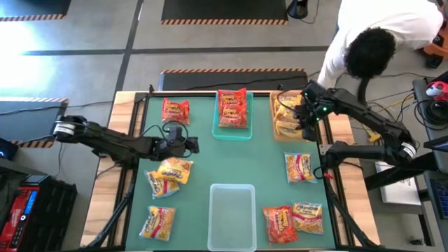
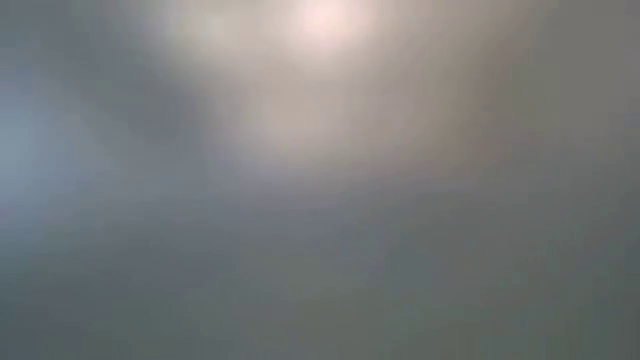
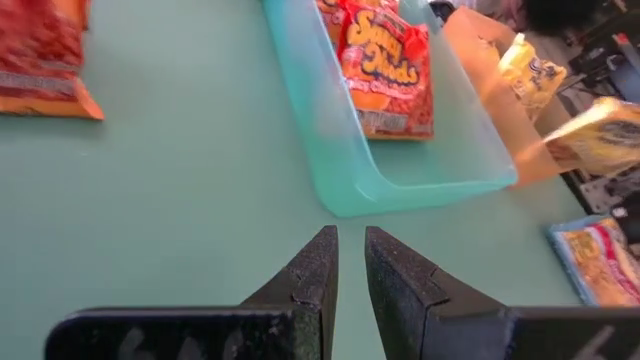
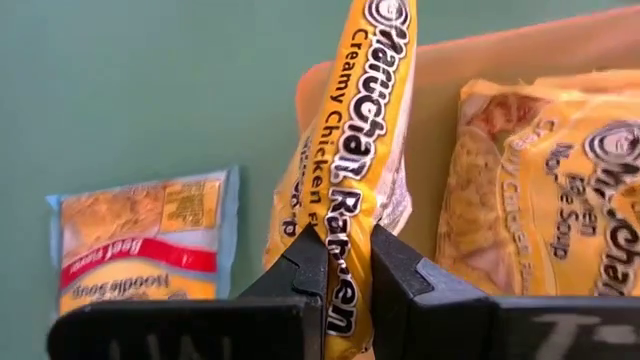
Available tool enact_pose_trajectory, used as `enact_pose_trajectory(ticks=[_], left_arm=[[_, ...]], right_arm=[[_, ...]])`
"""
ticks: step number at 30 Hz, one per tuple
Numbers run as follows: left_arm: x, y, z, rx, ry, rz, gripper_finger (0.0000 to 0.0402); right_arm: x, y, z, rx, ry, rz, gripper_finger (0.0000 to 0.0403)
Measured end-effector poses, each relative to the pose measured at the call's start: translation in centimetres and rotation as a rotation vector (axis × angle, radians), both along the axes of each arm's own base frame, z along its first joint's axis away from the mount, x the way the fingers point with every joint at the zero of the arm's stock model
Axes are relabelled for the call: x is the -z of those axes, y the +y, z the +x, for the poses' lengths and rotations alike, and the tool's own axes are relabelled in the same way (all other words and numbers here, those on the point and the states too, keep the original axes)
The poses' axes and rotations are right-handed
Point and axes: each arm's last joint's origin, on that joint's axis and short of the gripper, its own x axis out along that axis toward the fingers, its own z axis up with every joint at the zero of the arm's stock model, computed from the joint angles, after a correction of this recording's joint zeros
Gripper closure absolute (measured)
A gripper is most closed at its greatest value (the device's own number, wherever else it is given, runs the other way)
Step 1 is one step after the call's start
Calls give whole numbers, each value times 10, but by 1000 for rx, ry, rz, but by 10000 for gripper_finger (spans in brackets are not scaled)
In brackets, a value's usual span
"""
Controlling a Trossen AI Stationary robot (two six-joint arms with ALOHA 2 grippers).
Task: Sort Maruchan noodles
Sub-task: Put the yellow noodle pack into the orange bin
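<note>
Right gripper (image 4: 345, 262): over the tan bin (image 1: 274, 117) at the table's far right, fingers pinching a yellow Creamy Chicken ramen packet (image 4: 362, 150) on edge, hanging above the bin.
Left gripper (image 3: 350, 270): over bare green table (image 1: 203, 164) left of centre, fingers nearly closed, holding nothing; points toward the teal bin (image 3: 330, 150).
Tan bin contents: more yellow packets (image 1: 287, 124) lying inside.
Teal bin contents: red packets (image 1: 232, 107), stacked; far centre of the table.
Clear bin (image 1: 232, 215): near centre edge, no packets seen in it.
Loose packets, left: a red one (image 1: 176, 110) near the far edge; three yellowish ones (image 1: 168, 175) near the left gripper and toward the near edge.
Loose packets, right: a blue-edged beef packet (image 4: 140, 240) just beside the tan bin; a red and a yellow one (image 1: 294, 220) at the near right.
Person (image 1: 371, 42): bending over beyond the table's far right corner.
Low view: blurred grey, nothing to tell.
</note>
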Motion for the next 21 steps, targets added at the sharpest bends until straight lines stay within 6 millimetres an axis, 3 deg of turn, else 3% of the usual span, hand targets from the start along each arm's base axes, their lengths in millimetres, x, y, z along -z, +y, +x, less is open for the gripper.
enact_pose_trajectory(ticks=[8,21], left_arm=[[1,0,2,-9,-16,-16,364],[-10,-1,8,18,-19,14,364]], right_arm=[[13,-17,4,93,122,-188,374],[24,-34,13,135,153,-273,374]])
